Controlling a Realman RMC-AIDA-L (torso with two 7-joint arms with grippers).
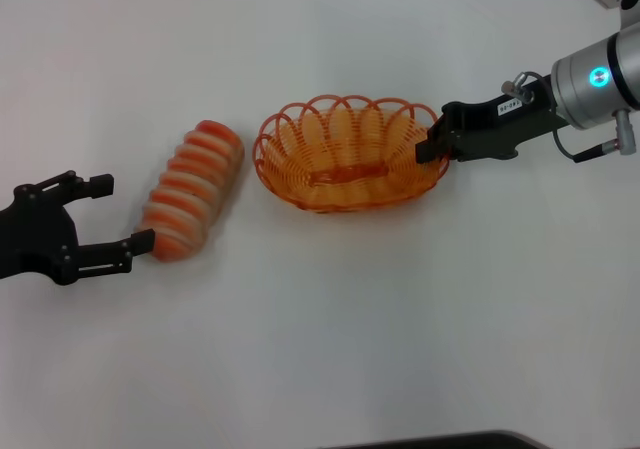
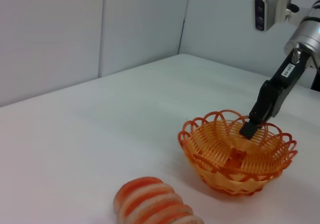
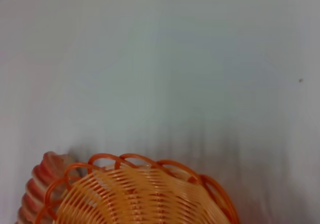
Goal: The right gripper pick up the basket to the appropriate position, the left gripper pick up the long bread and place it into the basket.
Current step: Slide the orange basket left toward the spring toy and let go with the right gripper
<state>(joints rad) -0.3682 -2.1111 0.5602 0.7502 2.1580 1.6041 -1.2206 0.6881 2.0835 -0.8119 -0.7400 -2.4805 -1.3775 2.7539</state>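
The orange wire basket stands on the white table at the middle. My right gripper is at its right end, shut on the scalloped rim; the left wrist view shows the claw pinching the far rim of the basket. The striped long bread lies just left of the basket, apart from it. My left gripper is open at the bread's left end, one fingertip touching it. The right wrist view shows the basket and the bread beyond.
The white table spreads all round. A dark edge runs along its front. Grey wall panels stand behind the table in the left wrist view.
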